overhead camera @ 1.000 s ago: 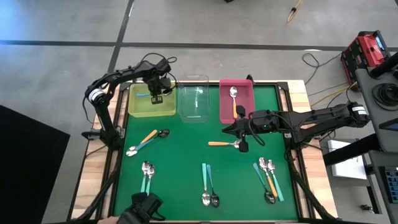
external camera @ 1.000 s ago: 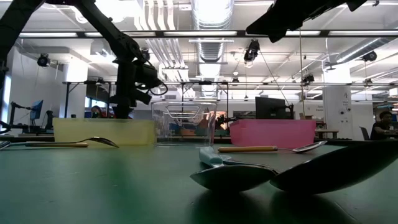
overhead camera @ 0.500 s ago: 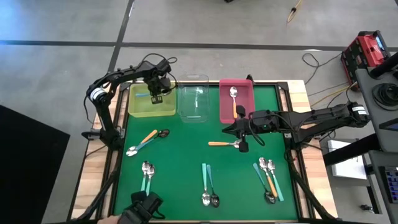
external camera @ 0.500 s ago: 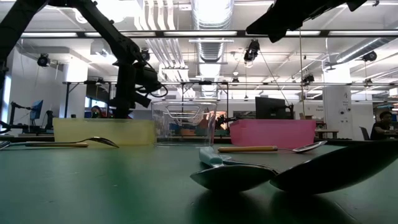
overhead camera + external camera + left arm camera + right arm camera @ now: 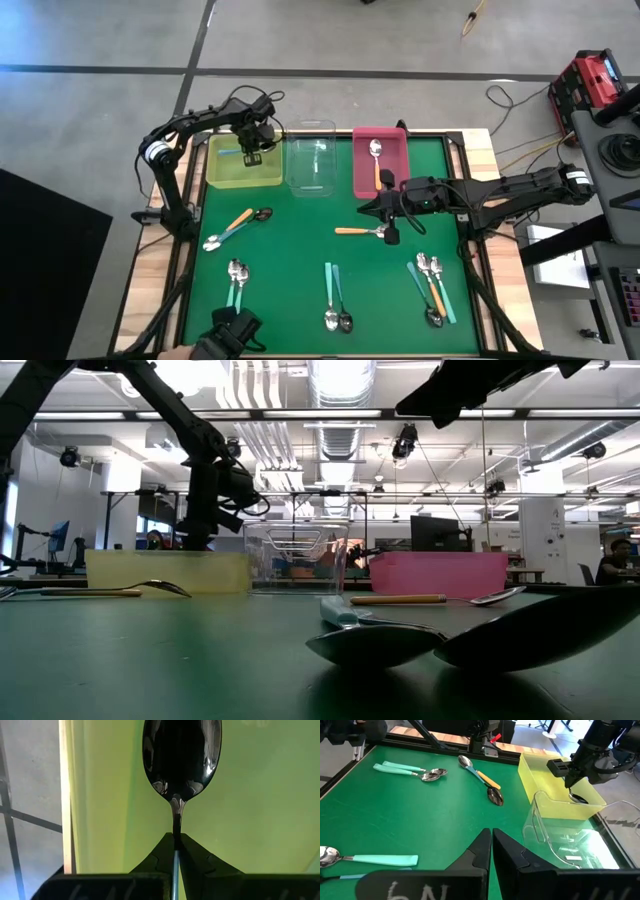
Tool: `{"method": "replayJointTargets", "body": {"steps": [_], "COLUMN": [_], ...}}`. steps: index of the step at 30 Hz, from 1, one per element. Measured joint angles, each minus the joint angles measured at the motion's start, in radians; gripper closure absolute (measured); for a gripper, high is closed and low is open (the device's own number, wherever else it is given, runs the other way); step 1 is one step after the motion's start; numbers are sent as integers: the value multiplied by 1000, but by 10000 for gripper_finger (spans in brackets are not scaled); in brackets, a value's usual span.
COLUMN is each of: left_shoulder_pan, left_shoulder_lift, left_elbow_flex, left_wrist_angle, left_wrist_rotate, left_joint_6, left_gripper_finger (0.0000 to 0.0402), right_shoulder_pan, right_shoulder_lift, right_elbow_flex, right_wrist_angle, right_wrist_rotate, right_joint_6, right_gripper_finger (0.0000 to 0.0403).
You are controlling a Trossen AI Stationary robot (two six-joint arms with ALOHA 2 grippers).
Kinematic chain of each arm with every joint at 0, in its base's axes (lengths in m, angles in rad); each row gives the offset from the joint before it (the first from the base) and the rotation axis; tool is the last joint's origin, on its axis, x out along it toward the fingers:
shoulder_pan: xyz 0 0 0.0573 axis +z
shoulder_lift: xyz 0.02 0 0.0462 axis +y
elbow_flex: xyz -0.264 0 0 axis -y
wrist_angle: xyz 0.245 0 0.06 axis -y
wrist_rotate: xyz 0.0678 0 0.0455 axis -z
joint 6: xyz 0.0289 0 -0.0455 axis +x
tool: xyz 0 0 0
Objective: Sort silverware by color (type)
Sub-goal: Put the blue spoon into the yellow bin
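Surface: a green mat [image 5: 300,250] on a wooden table [image 5: 483,140], standing on a grey concrete floor [image 5: 100,110]. The room behind was an open workshop with ceiling ducts [image 5: 340,380], strip lights and monitors; a person [image 5: 615,560] sat at the far right.

Writing: white hand-drawn marks on the right wrist housing [image 5: 412,892], not legible.

Bins, far edge, left to right: yellow bin [image 5: 243,172], clear bin [image 5: 311,160], pink bin [image 5: 379,165] containing one spoon with an orange handle [image 5: 376,160].

Left gripper [image 5: 252,152]: over the yellow bin, fingers pressed together on the thin handle of a dark-bowled spoon [image 5: 181,757], whose bowl hung just above the bin's floor.

Right gripper [image 5: 385,235]: near mid-table, fingers pressed together and holding nothing, just beside the bowl end of a loose orange-handled spoon [image 5: 358,231].

Remaining silverware on the mat: an orange and a teal spoon [image 5: 235,226] at left; a teal pair [image 5: 236,280] near left; two teal spoons [image 5: 335,300] near centre; a mixed cluster [image 5: 432,290] near right.
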Motion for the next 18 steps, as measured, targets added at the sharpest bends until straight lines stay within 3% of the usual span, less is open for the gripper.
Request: {"method": "replayJointTargets", "body": {"steps": [18], "left_shoulder_pan": [2], "left_shoulder_lift": [0], "left_elbow_flex": [-19], "left_wrist_angle": [43], "left_wrist_rotate": [29], "left_joint_6": [62], "left_gripper_finger": [401], "right_shoulder_pan": [0], "right_shoulder_lift": [0], "right_elbow_flex": [0], "right_wrist_angle": [0], "right_wrist_rotate": [0], "right_joint_6": [-2], "right_gripper_finger": [394]}}
